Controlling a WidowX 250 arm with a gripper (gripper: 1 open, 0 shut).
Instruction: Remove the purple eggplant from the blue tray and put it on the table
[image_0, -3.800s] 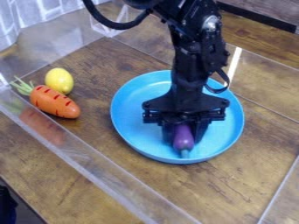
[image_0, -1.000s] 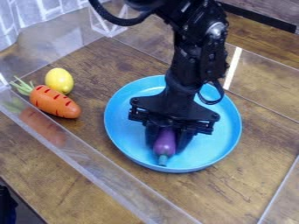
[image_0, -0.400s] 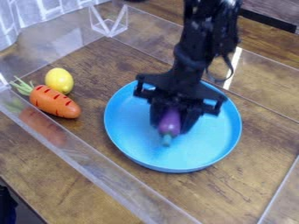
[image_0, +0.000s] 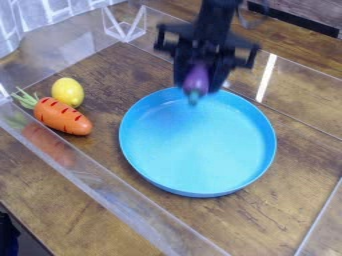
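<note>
Purple and singular, the eggplant (image_0: 197, 82) is clamped in the one end effector (image_0: 199, 72), raised above the far rim of one blue tray (image_0: 198, 145); one carrot (image_0: 63, 116) and one lemon (image_0: 68, 92) lie left.

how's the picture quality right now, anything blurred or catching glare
In the camera view, the tool and purple eggplant are smeared, likely by motion; the blue tray, carrot and lemon look fairly crisp; the clear panel shows pale glare streaks and a faint orange reflection beside the carrot.
</note>
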